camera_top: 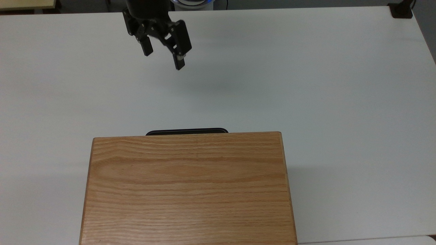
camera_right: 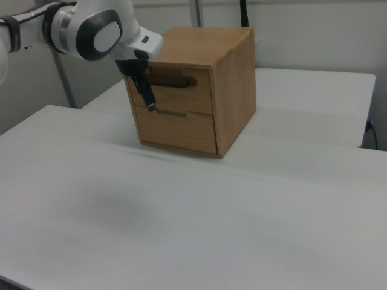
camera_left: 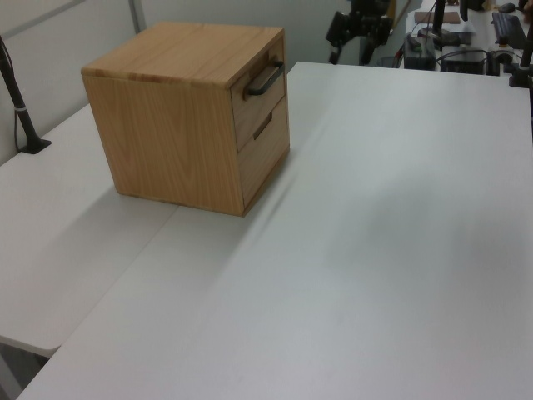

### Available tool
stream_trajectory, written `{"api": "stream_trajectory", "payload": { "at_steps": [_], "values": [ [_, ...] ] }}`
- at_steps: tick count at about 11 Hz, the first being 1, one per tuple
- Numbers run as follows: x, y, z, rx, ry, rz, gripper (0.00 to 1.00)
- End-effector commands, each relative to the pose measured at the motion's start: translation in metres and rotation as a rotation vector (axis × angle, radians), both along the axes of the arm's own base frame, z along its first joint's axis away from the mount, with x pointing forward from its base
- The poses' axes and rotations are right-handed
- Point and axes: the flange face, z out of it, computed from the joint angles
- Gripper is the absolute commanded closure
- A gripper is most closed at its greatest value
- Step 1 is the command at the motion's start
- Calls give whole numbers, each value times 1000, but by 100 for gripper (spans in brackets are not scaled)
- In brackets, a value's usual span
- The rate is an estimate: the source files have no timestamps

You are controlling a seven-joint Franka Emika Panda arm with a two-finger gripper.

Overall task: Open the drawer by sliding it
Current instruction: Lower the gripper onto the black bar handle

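Note:
An oak cabinet (camera_top: 187, 190) stands on the white table (camera_top: 306, 85). Its upper drawer (camera_left: 250, 104) is closed and flush, with a long black bar handle (camera_left: 265, 79) across the front. From above, the handle (camera_top: 186, 131) peeks out past the cabinet's top slab. In the right view the drawer (camera_right: 202, 96) and its handle (camera_right: 172, 83) face the arm. My gripper (camera_top: 164, 59) hangs open with nothing in it, above the table and well away from the handle. It is beyond the cabinet front in the left view (camera_left: 348, 57) and level with the drawer fronts in the right view (camera_right: 150, 103).
A lower drawer (camera_left: 265, 150) with a thinner pull sits under the upper one. A black clamp (camera_top: 400, 10) is fixed at the table corner in the top view's upper right. A black post (camera_left: 17, 96) stands at the left view's left. A second tabletop (camera_right: 314, 103) adjoins behind the cabinet.

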Motion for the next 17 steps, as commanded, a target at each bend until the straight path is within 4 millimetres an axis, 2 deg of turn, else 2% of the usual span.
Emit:
{"api": "stream_trajectory", "payload": {
  "at_steps": [1,2,3,4,5,8,10,12,14,15,17],
  "values": [
    [19,-1,-2,167,-70,-318,0],
    [26,2,0,219,-114,-422,1],
    [36,6,-6,277,-149,-549,3],
    [44,12,-7,314,-200,-609,7],
    [49,24,-9,336,-236,-624,12],
    [69,44,-20,358,-268,-638,21],
    [81,59,-33,347,-284,-631,31],
    [86,59,-40,342,-305,-638,46],
    [87,60,-43,331,-305,-634,52],
    [87,61,-43,332,-304,-632,59],
    [87,61,-43,331,-305,-632,79]
  ]
}}
